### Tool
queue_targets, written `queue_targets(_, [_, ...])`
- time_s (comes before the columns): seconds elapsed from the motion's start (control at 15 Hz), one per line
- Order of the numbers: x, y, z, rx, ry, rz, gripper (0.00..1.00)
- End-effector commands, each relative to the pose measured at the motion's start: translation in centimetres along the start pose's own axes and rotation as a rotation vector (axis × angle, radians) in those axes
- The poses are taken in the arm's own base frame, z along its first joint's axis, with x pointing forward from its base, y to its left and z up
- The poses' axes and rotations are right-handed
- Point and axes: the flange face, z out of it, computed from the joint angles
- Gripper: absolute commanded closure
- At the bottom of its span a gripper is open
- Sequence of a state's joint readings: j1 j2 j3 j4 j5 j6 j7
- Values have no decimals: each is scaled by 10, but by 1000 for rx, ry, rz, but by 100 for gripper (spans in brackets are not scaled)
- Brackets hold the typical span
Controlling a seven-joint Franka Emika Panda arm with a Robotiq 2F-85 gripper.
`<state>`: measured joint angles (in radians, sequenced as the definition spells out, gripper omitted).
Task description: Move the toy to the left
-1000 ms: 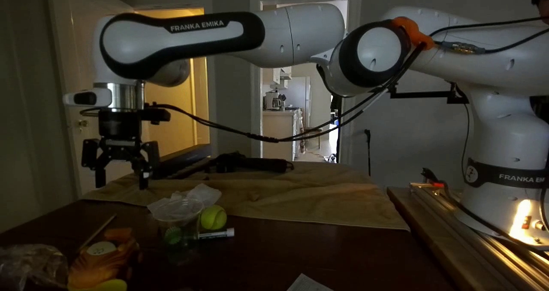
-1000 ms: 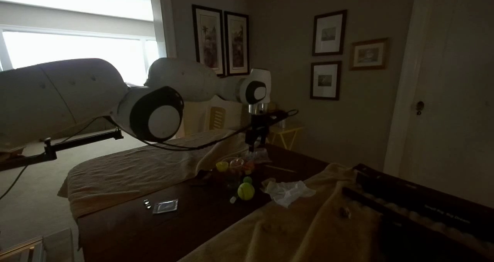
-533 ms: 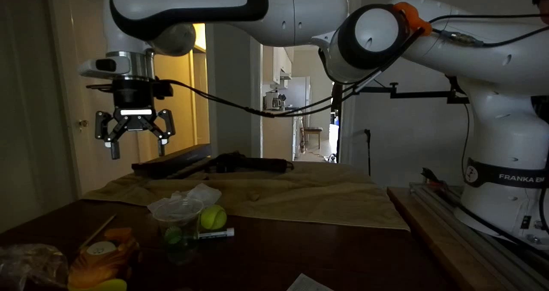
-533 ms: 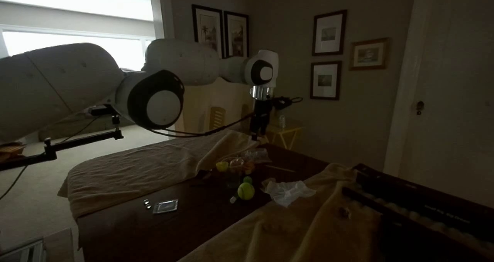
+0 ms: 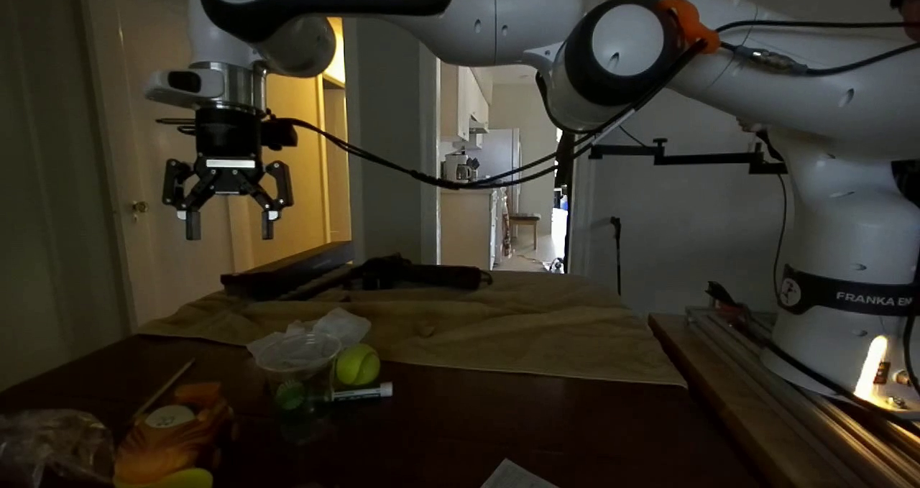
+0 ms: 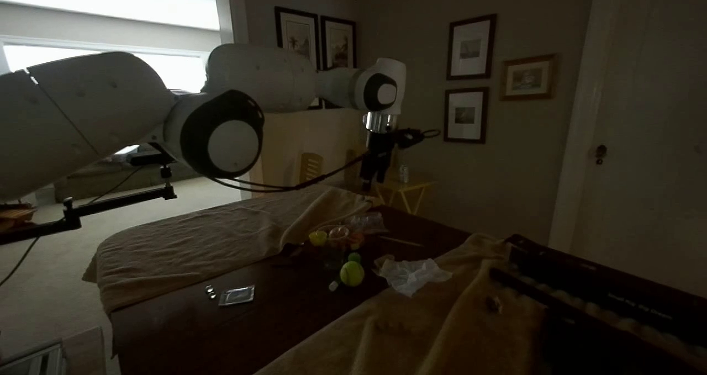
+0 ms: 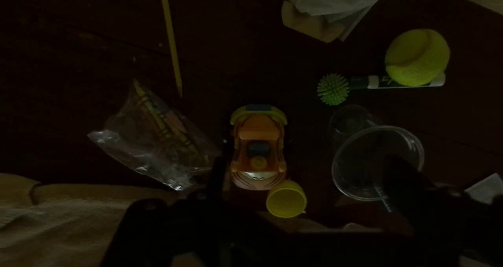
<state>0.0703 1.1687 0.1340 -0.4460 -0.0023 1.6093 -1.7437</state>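
The orange toy (image 7: 258, 141) with a yellow end looks like a small car in the wrist view. It lies on the dark table at the front left in an exterior view (image 5: 172, 434). In the other view from outside, it shows partly behind a clear cup (image 6: 356, 241). My gripper is open and empty, well above the table in both exterior views (image 5: 231, 227) (image 6: 373, 183). In the wrist view the dark fingers (image 7: 308, 168) stand wide apart. The left finger is just left of the toy's lower end, and the right one overlaps the clear cup.
A yellow cup (image 7: 287, 200) touches or nearly touches the toy. A clear plastic cup (image 7: 377, 162), green spiky ball (image 7: 333, 89), marker (image 7: 373, 81) and tennis ball (image 7: 417, 57) lie right. A plastic bag (image 7: 153, 137) and stick (image 7: 171, 43) lie left. White tissue (image 6: 414, 276) lies nearby.
My gripper has risen away from the table and shifted a little to the right in both exterior views. Its fingers are apart throughout. The toy and the other table objects have not moved.
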Motion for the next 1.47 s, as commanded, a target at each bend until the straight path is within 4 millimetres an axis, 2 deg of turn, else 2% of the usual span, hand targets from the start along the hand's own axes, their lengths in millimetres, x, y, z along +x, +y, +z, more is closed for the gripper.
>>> queue_targets(0.0, [-12, 4, -10, -67, 33, 184, 0])
queue_targets(0.47, [-30, 1, -14, -88, -119, 537, 0])
queue_targets(0.93, [-30, 1, -6, -67, -98, 500, 0])
queue_targets(1.13, [-19, 4, 15, -45, 28, 661, 0])
queue_targets(1.4, [-8, 6, 45, 3, 68, 862, 0])
